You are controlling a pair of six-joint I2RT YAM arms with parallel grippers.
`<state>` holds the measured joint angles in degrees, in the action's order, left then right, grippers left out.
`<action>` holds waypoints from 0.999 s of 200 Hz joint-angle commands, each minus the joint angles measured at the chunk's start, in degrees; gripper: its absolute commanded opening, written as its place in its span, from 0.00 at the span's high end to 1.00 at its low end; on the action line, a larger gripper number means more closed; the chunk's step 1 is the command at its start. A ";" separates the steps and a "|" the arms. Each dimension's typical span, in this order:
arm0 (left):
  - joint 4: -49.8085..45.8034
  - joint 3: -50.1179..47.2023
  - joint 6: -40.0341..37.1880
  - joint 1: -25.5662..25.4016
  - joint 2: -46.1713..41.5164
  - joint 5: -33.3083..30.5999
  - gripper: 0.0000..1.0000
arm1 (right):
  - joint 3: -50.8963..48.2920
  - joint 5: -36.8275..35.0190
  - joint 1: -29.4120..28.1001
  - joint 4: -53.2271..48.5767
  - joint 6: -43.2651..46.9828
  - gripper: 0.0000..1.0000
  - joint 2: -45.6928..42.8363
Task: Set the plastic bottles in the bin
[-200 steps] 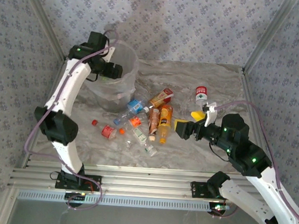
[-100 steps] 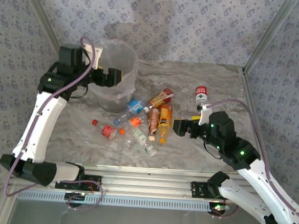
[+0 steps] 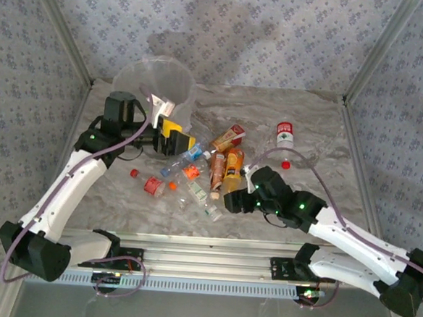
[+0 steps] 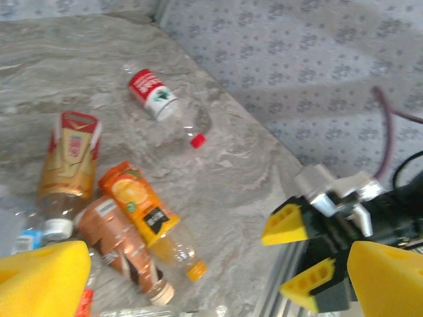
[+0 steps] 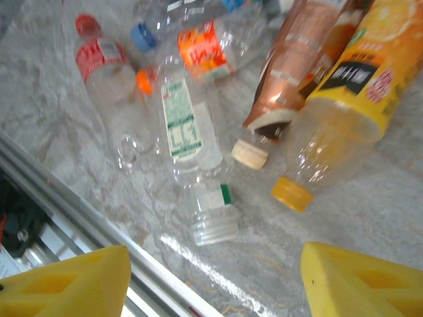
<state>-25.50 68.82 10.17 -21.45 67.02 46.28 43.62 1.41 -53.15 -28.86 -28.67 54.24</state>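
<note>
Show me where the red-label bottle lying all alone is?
In the top view, the red-label bottle lies alone on the far right side of the table, right of the orange juice bottle and the pile.

The table (image 3: 323,119) has a grey, swirly stone look. Walls (image 3: 278,32) with tiny blue flowers stand around it. Metal rails (image 3: 204,259) run along its near edge.

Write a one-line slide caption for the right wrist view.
Yellow fingers, spread wide, face a clear green-labelled bottle, a brown bottle and an orange-capped bottle on the table.
</note>
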 commanded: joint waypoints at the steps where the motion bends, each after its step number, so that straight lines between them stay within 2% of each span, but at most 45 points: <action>1: 4.58 -1.14 -0.53 -0.99 -2.72 6.02 0.00 | -0.39 -1.68 -1.96 2.05 1.28 0.30 2.10; 83: -4.08 1.04 -7.65 -2.73 -2.87 9.27 0.00 | 3.42 -1.06 -5.14 2.57 4.30 0.35 14.49; 200: -4.38 1.05 -7.51 -3.57 -2.95 9.11 0.00 | 13.41 -4.01 -8.63 -3.33 13.04 0.35 31.46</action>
<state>-29.76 67.99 3.88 -24.56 64.23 53.63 53.89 -0.80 -61.43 -28.34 -19.51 82.76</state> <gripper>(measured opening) 0.996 0.645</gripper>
